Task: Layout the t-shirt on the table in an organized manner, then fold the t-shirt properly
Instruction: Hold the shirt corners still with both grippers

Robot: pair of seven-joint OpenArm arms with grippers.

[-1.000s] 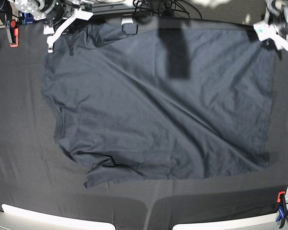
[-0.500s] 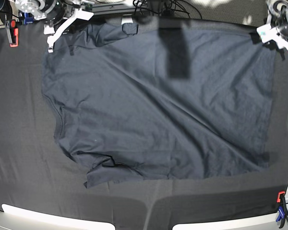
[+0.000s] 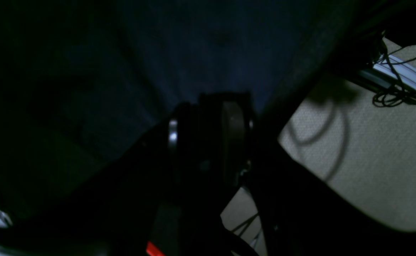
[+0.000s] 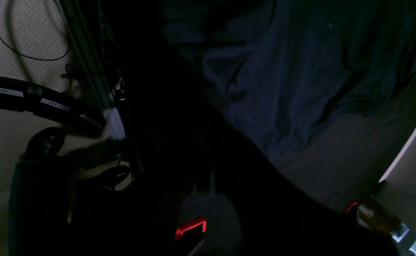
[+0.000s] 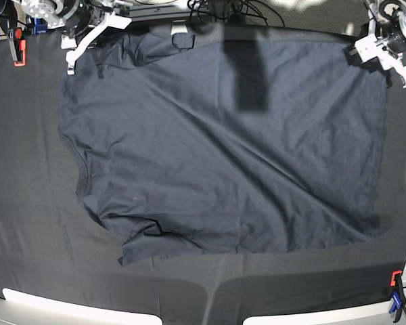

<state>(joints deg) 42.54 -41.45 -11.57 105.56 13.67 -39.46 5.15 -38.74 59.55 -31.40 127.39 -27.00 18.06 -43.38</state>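
T-shirt (image 5: 223,149) spread wide across the middle of the table (image 5: 27,203), dark charcoal against the matte black cloth, collar towards the base view's left edge, hem towards the right. One sleeve sits bunched at the near left corner of the shirt, another curls at the far edge. Long creases run diagonally over the body. Right gripper (image 5: 71,64) hangs at the far left corner, jaws shut, holding nothing, just off the sleeve. Left gripper (image 5: 382,51) sits at the far right corner above the hem's end; whether its jaws are parted or closed, I cannot tell. Red clamp (image 5: 17,51) far left, red and blue clamp (image 5: 396,298) near right. Both wrist views are too dark to add much.
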